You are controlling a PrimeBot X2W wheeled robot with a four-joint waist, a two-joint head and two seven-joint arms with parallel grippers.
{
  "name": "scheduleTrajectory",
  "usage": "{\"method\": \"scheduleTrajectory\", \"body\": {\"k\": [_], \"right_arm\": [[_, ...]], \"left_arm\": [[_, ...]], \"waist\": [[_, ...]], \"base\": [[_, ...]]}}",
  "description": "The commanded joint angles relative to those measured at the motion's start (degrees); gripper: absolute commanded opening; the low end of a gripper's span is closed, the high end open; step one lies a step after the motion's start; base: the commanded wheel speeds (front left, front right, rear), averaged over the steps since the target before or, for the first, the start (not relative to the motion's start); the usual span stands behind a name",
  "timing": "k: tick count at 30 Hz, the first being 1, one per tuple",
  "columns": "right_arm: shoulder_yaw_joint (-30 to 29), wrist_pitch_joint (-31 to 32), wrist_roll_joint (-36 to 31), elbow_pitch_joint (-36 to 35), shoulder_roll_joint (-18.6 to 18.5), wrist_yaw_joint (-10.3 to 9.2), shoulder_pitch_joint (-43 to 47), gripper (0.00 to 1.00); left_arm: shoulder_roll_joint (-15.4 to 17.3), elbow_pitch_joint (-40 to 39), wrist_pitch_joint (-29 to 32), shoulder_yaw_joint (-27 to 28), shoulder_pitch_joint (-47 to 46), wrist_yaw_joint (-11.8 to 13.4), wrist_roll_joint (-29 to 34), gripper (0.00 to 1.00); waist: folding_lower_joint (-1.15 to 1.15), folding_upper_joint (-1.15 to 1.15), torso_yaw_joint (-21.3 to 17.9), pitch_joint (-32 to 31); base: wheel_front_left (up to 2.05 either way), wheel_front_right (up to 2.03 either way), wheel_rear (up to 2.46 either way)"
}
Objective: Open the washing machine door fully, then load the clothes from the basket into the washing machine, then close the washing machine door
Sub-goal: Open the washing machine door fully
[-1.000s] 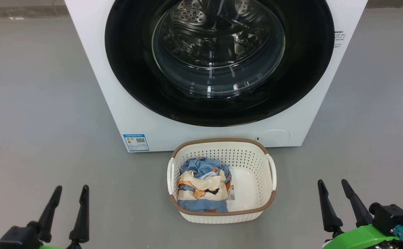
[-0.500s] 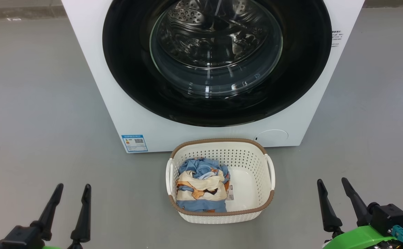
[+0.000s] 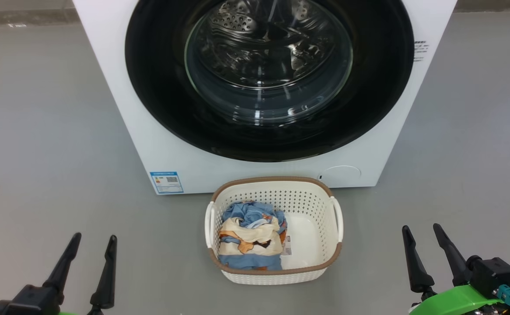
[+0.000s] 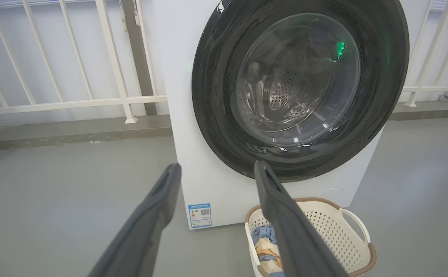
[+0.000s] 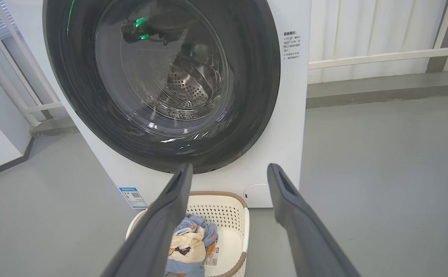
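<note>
Far centre of the head view: white front-loading washing machine on grey floor, top and control panel cut off by the frame. Across most of its front, washing machine door: glossy black ring around bulging glass, lying flat against the cabinet, handle and hinge hard to make out. Behind the glass, perforated steel drum, muddled by reflections. Low on the front, blue energy label at left and round cover at right, print too small to read.

Just on the near side of the machine, cream perforated basket with brown rim. Clothes bundled in its left half, blue and cream with orange print, edge overlapping a barcode label on the bare basket bottom.

Near left, left gripper: fingers spread, grasping nothing, body cropped at the bottom edge. Near right, right gripper: likewise released and empty, well apart from the basket.

From the left wrist, white railing beyond the machine.
</note>
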Motion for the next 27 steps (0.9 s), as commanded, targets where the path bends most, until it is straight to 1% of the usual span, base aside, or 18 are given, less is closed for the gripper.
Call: {"method": "scheduleTrajectory", "body": {"k": [1,5,22,27], "right_arm": [[1.2,-0.7,-0.7,-1.6,-0.5,0.09,-0.2,1.0],[1.3,-0.7,-0.8,-1.7,-0.6,0.09,-0.4,1.0],[1.8,-0.7,-0.9,-1.8,-0.5,0.09,-0.7,1.0],[1.7,-0.7,-0.9,-1.8,-0.4,0.09,-1.0,1.0]], "left_arm": [[0.9,-1.5,-0.5,2.0,-0.9,-0.2,0.5,1.0],[1.0,-1.7,-0.5,1.8,-1.1,-0.2,0.3,1.0],[1.2,-1.8,-0.5,1.9,-1.6,-0.2,-0.4,1.0],[0.4,-2.4,-0.5,2.9,-1.6,-0.2,-3.0,1.0]], "waist": [[0.0,0.0,0.1,0.0],[0.0,0.0,0.2,0.2],[0.0,0.0,0.5,0.8],[0.0,0.0,0.5,0.9]], "base": [[0.82,0.82,-1.63],[1.01,1.01,-2.03],[1.23,1.23,-2.46],[1.11,1.1,-2.21]]}}
